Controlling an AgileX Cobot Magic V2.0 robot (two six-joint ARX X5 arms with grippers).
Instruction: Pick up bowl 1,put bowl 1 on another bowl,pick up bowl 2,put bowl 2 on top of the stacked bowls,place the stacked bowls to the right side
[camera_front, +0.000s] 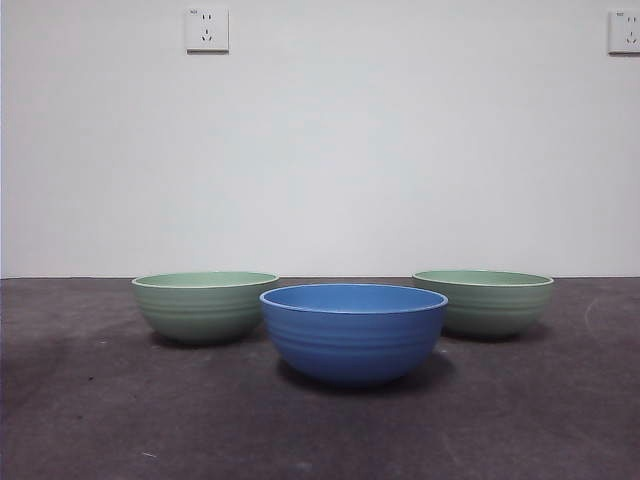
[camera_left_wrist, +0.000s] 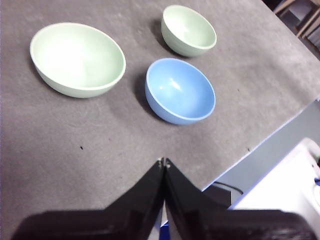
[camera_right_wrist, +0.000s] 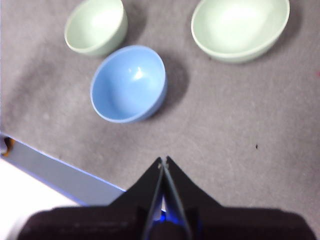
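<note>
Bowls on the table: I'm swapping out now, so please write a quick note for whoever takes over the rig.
Left gripper: shut, empty, held above the table short of the bowls.
Right gripper: shut, empty, likewise held back.
Blue bowl: upright, nearest the front camera, in the middle.
Left green bowl and right green bowl: upright, behind it on either side, each standing apart.
Done: nothing stacked yet.
Left: stack both green bowls onto the blue one, then move the stack to the right side.

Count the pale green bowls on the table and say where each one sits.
2. One green bowl sits left of the blue bowl in the front view, the other green bowl to its right; both stand farther back, apart from it, upright and empty. None looks hidden.
</note>
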